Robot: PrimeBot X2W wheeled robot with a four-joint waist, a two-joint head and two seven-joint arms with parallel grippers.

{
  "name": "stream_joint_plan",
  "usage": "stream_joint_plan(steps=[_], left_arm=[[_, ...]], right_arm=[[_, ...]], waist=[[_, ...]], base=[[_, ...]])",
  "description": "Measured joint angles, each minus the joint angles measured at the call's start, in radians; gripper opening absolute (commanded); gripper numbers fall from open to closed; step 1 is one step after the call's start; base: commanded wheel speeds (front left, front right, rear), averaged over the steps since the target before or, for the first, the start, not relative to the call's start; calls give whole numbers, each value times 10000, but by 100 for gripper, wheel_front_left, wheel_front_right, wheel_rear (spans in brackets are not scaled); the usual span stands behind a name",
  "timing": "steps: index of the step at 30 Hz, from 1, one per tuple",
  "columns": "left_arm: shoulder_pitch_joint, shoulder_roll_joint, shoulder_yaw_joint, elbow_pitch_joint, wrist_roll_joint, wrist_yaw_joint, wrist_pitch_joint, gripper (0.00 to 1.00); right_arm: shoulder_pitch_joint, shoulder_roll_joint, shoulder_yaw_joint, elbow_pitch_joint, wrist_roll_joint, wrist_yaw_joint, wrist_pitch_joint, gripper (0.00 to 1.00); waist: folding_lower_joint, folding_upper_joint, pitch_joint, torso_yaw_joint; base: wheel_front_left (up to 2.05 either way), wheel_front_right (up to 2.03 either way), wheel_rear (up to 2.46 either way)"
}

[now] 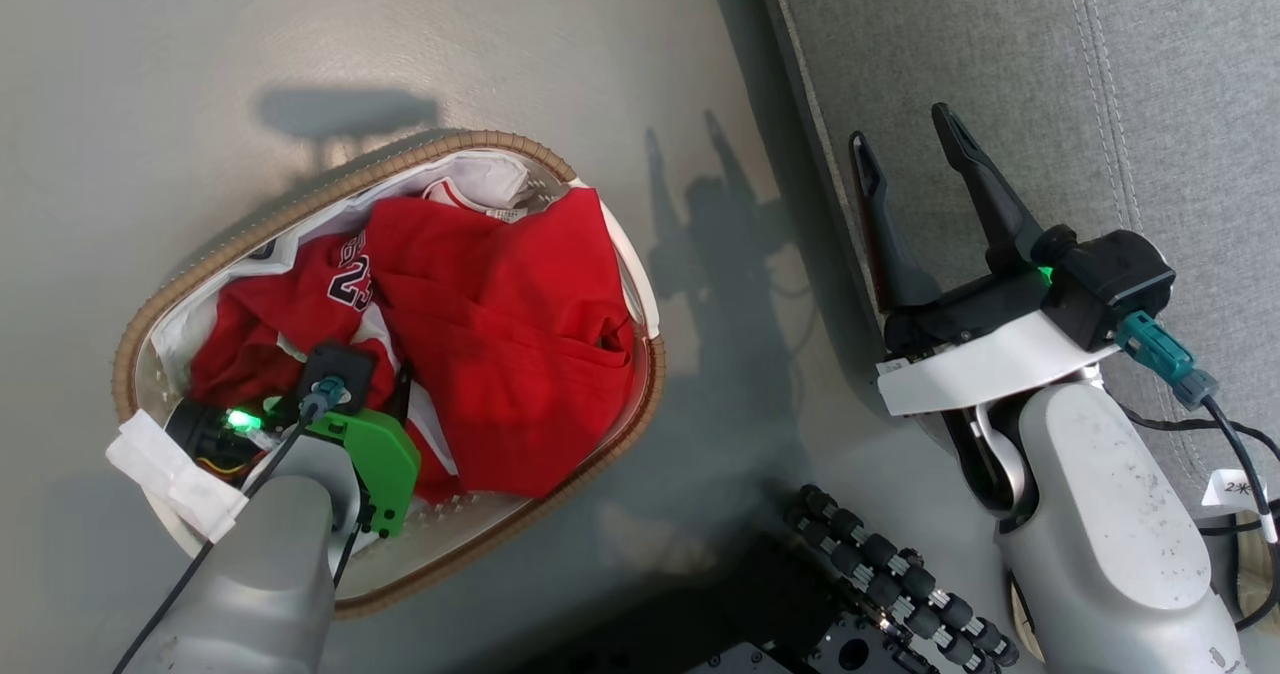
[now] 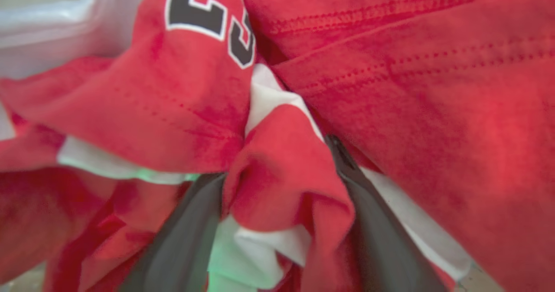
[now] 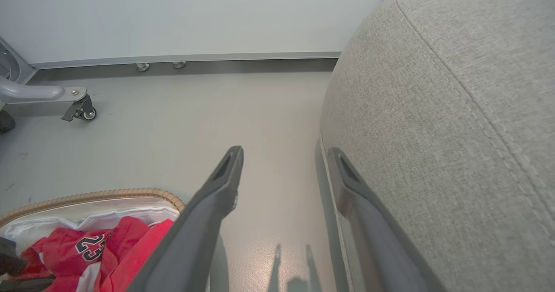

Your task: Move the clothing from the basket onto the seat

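The head view looks steeply down from above onto the floor, with the basket at lower left and the seat at right. The left wrist view sits down inside the basket, so near the clothing that the cloth blurs, and it faces along the left tool. The right wrist view hangs low beside the seat, facing along the right tool across the floor to a wall. All three share the number 23; the head and right wrist views also share the basket's rim, the seat's edge and the floor
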Motion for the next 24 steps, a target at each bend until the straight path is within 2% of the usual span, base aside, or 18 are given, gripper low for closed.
stream_joint_plan(steps=[1,13,24], left_arm=[[0,-12,-27,10,-2,-2,0,0],[546,-272,-280,-589,-255,-44,2,0],[1981,-644,-554,-1804,-635,-46,4,0]], right_arm=[[0,0,0,13,0,0,-2,100],[131,6,-86,384,-138,0,-2,100],[926,17,-374,953,-656,0,-2,100]], waist=[[0,0,-21,5],[0,0,-969,102],[-1,0,-2949,422]], base=[[0,0,0],[0,0,0],[0,0,0]])
